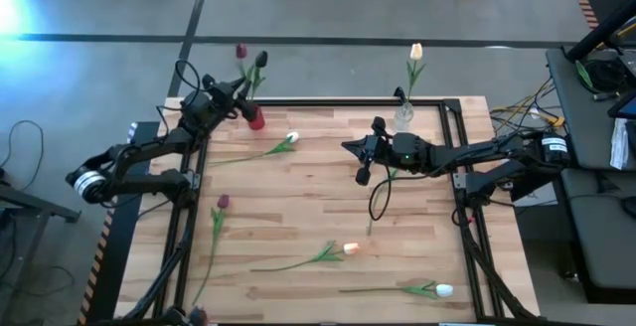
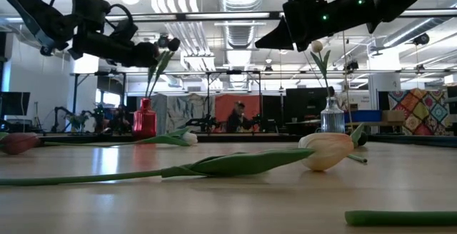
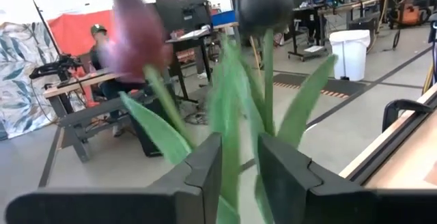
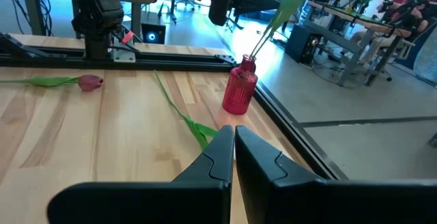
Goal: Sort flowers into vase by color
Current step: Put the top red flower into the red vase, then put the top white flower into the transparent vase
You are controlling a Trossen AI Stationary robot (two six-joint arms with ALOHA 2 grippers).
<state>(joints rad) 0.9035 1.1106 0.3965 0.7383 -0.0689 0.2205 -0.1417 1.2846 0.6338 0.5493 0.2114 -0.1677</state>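
Observation:
A red vase [image 1: 255, 119] stands at the table's far left edge and holds two dark tulips [image 1: 260, 60], [image 1: 240, 51]. My left gripper [image 3: 239, 142] is level above the vase, open, with the darker tulip's stem and leaf [image 3: 231, 162] in the gap between its fingers. A clear vase [image 1: 403, 115] at the far right holds a cream tulip [image 1: 416, 53]. My right gripper [image 1: 350, 147] hangs shut over the table's middle, with nothing between its fingers. Loose flowers lie on the table: white [image 1: 291, 139], maroon [image 1: 222, 203], peach [image 1: 350, 249], white [image 1: 442, 290]. My left gripper has the dark tulip's leaf and stem [image 3: 229, 183] standing upright between its level fingers, which lie across the stem. The leaf runs close along one finger [image 3: 205, 173], with a gap on its other side. Whether it touches that finger I cannot tell.
A black frame rail [image 1: 348, 101] runs along the table's far edge behind both vases. In the low view the peach tulip [image 2: 325, 150] lies close in the foreground. A person sits at a desk in the room beyond [image 3: 102, 46].

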